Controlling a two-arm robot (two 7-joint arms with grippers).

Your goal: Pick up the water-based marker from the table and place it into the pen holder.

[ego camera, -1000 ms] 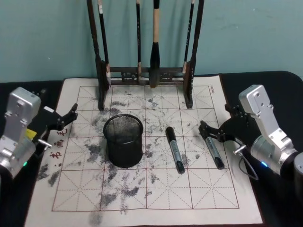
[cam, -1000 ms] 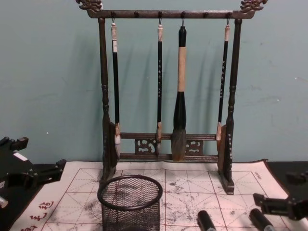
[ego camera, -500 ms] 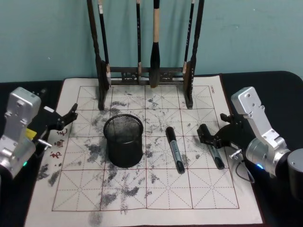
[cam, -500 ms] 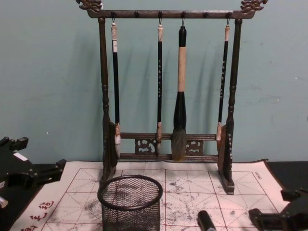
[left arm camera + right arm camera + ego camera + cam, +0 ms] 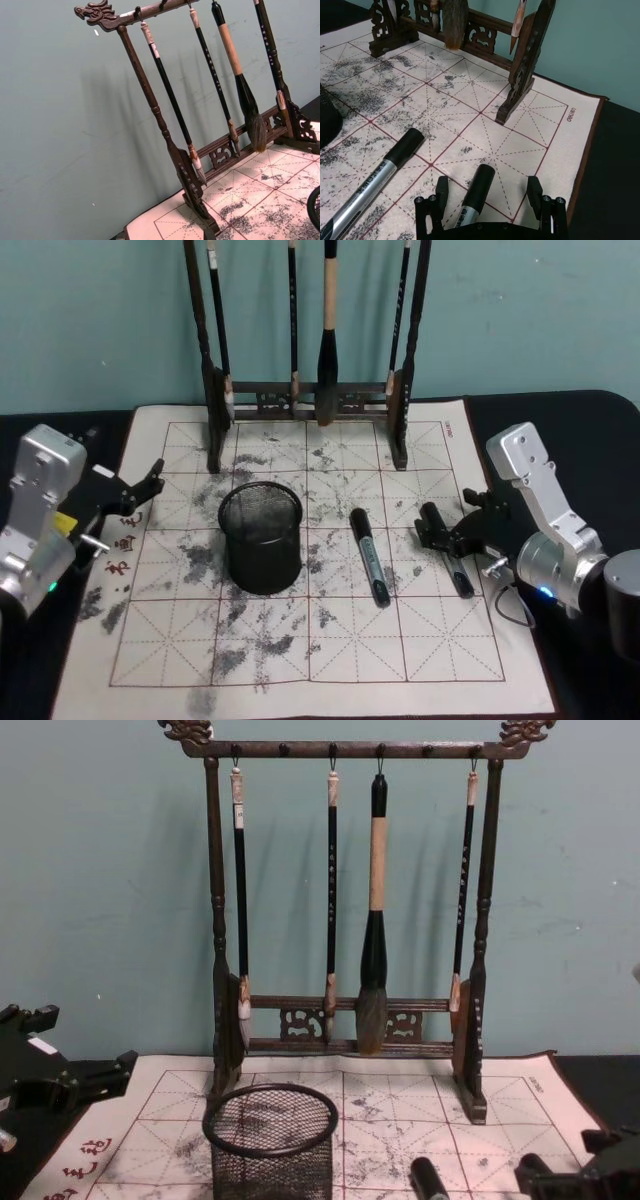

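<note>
Right pincer (image 5: 437, 532): right of centre in the head view, low over the mat; released, its two black fingers (image 5: 440, 192) spread on either side of a marker's cap without touching it.
Outer black-capped silver marker (image 5: 459, 577): lying flat on the mat in the right half of the head view. Its cap end points toward the top of the frame, between the right pincer's fingers, and its barrel runs toward the lower right.
Inner black-capped silver marker (image 5: 369, 556): lying flat near the middle of the head view, between the pen holder and the outer marker, touching neither.
Black wire-mesh cylindrical pen holder (image 5: 262, 562): upright on the mat, left of centre in the head view and at bottom centre in the chest view; nothing can be seen inside it.
Left pincer (image 5: 148, 487): at the left edge of the head view, over the border of the mat and well apart from the pen holder; I cannot tell whether it is released or clenched.
Dark wooden brush rack (image 5: 216, 920): standing at the top of the mat, with four brushes hanging from its crossbar.
Ink-stained white mat with a red grid (image 5: 300, 645): spread over the black table (image 5: 592, 435); it carries the rack, the pen holder and both markers.
</note>
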